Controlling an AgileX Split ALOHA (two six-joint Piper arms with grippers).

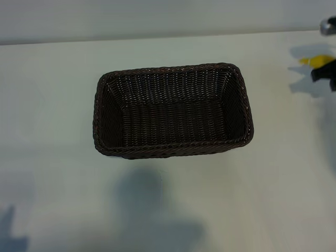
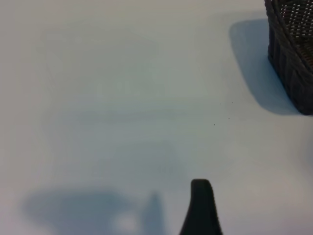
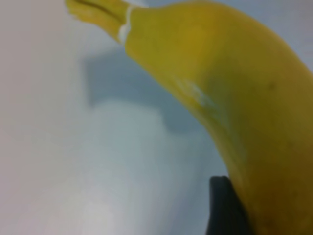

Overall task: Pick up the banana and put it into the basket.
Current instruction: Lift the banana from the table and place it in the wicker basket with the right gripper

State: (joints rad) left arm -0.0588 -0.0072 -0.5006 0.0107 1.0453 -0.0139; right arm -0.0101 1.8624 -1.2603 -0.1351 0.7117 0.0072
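At the desk's [image 1: 173,205] far right edge you have the banana [image 1: 316,61], bright yellow, smooth-skinned, curved, its stem end pointing toward the basket [image 1: 107,113]. Your right hand [image 1: 326,73] is closed on it; in the right wrist view the banana [image 3: 230,107] lies against one dark finger [image 3: 225,208]. The basket sits mid-desk, well apart: rectangular, dark brown wicker, rounded corners, braided rim. Your left hand, jaws wide and holding nothing, shows only one black fingertip [image 2: 201,208] beside the basket's outer wall [image 2: 288,58].
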